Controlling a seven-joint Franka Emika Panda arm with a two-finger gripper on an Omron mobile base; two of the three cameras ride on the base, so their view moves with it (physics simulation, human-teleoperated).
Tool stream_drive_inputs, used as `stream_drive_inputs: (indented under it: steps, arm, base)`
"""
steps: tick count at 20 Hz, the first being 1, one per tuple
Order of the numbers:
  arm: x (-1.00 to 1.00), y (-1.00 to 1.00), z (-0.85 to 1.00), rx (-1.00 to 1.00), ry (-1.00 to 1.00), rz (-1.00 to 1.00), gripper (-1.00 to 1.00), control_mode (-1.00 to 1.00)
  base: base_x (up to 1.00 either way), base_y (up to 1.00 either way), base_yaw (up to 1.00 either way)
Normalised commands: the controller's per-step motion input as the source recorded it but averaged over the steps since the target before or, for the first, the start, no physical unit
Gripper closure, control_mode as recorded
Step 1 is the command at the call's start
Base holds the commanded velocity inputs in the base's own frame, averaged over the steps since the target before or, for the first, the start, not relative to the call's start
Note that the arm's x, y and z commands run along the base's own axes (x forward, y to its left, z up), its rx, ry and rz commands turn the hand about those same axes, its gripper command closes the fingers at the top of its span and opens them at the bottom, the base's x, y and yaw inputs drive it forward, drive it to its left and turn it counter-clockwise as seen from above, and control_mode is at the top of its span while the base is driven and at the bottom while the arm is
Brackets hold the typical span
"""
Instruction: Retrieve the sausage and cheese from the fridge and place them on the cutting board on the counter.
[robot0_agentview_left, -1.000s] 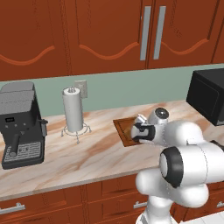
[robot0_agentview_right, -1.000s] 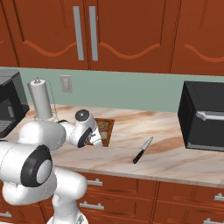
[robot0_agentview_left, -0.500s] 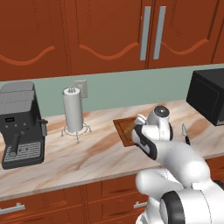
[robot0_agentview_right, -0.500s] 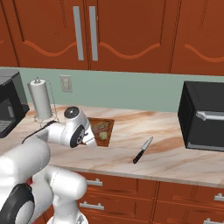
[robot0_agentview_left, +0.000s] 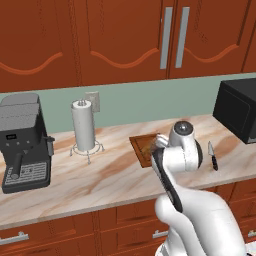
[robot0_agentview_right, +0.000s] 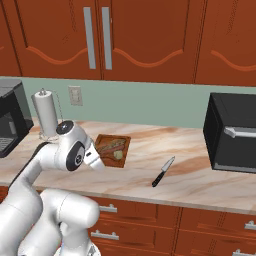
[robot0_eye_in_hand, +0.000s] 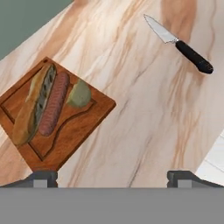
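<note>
The cutting board (robot0_eye_in_hand: 83, 127) lies on the marbled counter (robot0_eye_in_hand: 144, 109). On it rest a reddish-brown sausage (robot0_eye_in_hand: 54, 103) and a yellowish cheese chunk (robot0_eye_in_hand: 79, 94), beside a long bread loaf (robot0_eye_in_hand: 31, 107). In the right base view the board (robot0_agentview_right: 123, 142) carries the sausage (robot0_agentview_right: 111, 146) and the cheese (robot0_agentview_right: 118, 155) just beyond my hand. My gripper (robot0_eye_in_hand: 113, 178) hovers in front of the board, open, its fingertips (robot0_eye_in_hand: 43, 177) wide apart with nothing between them. In the left base view my arm hides part of the board (robot0_agentview_left: 142, 147). The fridge is out of view.
A black-handled knife (robot0_eye_in_hand: 179, 43) lies on the counter to the right of the board (robot0_agentview_right: 162, 171). A paper-towel stand (robot0_agentview_left: 83, 127) and a coffee machine (robot0_agentview_left: 22, 142) stand to the left. A black microwave (robot0_agentview_right: 232, 132) stands at the right.
The arm has folded back toward the base, and the hand has drawn a little away from the board. The jaws stay open and the food lies still.
</note>
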Motion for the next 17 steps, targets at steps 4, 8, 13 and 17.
stream_drive_inputs:
  steps: [4, 8, 13, 17]
  arm:
    - [-0.67, 0.00, 0.09, -0.05, 0.00, 0.16, -1.00, -1.00]
    - [-0.57, 0.00, 0.30, 0.00, 0.02, 0.16, -1.00, -1.00]
    - [-0.44, 0.00, 0.42, 0.00, 0.14, 0.10, -1.00, -1.00]
    - [-0.52, 0.01, 0.37, 0.00, 0.08, 0.11, -1.00, -1.00]
  base:
    - [0.00, 0.00, 0.00]
    - [0.00, 0.00, 0.00]
    - [0.00, 0.00, 0.00]
    - [0.00, 0.00, 0.00]
